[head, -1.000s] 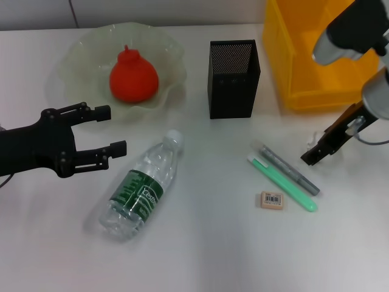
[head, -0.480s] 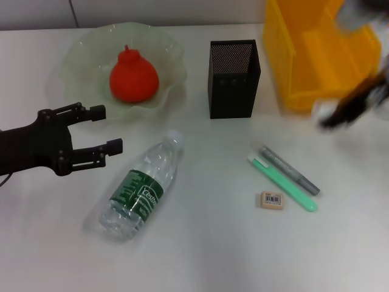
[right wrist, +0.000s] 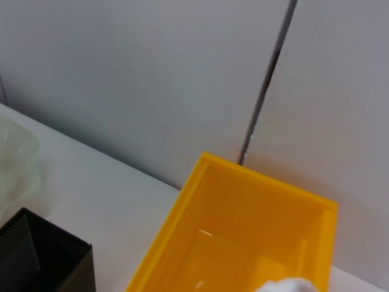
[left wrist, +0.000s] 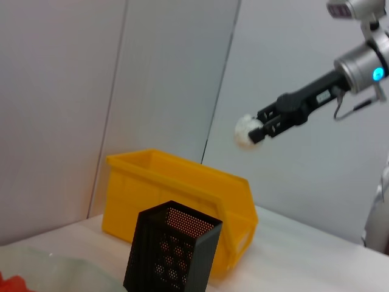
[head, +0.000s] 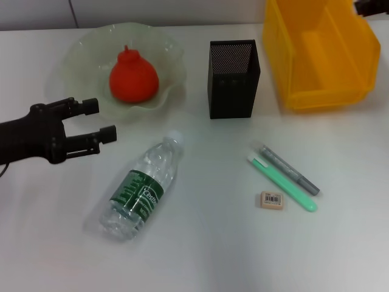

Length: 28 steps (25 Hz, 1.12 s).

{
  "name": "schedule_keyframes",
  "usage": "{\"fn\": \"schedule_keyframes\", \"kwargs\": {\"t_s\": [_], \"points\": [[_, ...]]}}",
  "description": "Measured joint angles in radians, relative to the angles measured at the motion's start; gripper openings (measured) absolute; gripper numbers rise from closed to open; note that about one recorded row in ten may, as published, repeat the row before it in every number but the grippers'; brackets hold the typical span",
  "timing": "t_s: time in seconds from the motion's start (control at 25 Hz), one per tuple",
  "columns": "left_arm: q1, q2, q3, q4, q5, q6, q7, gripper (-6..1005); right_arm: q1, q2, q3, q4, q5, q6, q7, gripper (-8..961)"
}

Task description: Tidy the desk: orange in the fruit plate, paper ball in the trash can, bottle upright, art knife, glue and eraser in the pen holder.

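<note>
The orange (head: 134,76) rests in the fruit plate (head: 78,52). The bottle (head: 143,188) lies on its side on the desk, and my left gripper (head: 100,118) hovers open just beyond it, beside the plate. The left wrist view shows my right gripper (left wrist: 260,129) raised high over the trash can (head: 319,52), opening around the paper ball (left wrist: 245,131). The ball (right wrist: 287,286) also shows over the bin's inside (right wrist: 243,243). The eraser (head: 271,199) lies beside a green pen-shaped tool (head: 282,182) and a grey one (head: 290,169). The pen holder (head: 234,79) stands upright.
The trash can (left wrist: 176,194) stands close to the right of the pen holder (left wrist: 173,249), against the grey back wall. Only a dark tip of my right arm (head: 371,6) shows in the head view, at the top right corner.
My right gripper has risen from the desk at the right, carrying the paper ball up and back over the trash can. My left gripper has drifted slightly left and toward the plate.
</note>
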Motion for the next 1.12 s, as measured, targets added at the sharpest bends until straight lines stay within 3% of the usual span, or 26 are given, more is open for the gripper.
{"fn": "schedule_keyframes", "kwargs": {"t_s": [0.16,0.32,0.36,0.4,0.52,0.64,0.72,0.84,0.92,1.12], "points": [[0.002,-0.021,0.009,0.105,0.037,0.000,-0.137,808,-0.024,0.000,0.008,0.114,0.144,0.113,-0.087,621],[-0.009,-0.046,0.011,0.250,0.147,0.001,-0.399,808,-0.064,0.000,0.013,0.136,0.244,0.121,-0.146,708],[-0.018,-0.049,0.013,0.278,0.178,0.003,-0.472,808,-0.120,-0.001,0.021,0.134,0.359,0.098,-0.228,743],[-0.027,-0.054,0.013,0.310,0.212,0.008,-0.536,807,-0.120,-0.001,0.021,0.134,0.359,0.098,-0.228,777],[-0.062,-0.074,0.020,0.428,0.313,0.032,-0.784,807,-0.217,-0.003,0.029,0.181,0.590,0.021,-0.444,846],[-0.082,-0.083,0.048,0.494,0.355,0.039,-0.910,807,-0.299,-0.011,0.047,0.374,0.801,-0.093,-0.750,845],[-0.110,-0.083,0.133,0.543,0.388,0.029,-1.059,807,-0.316,-0.027,0.072,0.537,0.872,-0.175,-0.918,845],[-0.130,-0.084,0.195,0.558,0.397,0.015,-1.126,807,-0.307,-0.055,0.119,0.794,0.899,-0.286,-1.135,845],[-0.164,-0.087,0.321,0.559,0.412,-0.051,-1.205,807,-0.295,-0.068,0.131,0.918,0.898,-0.309,-1.228,846],[-0.204,-0.090,0.478,0.550,0.468,-0.168,-1.285,807,-0.292,-0.071,0.127,1.034,0.897,-0.302,-1.345,846]]}}
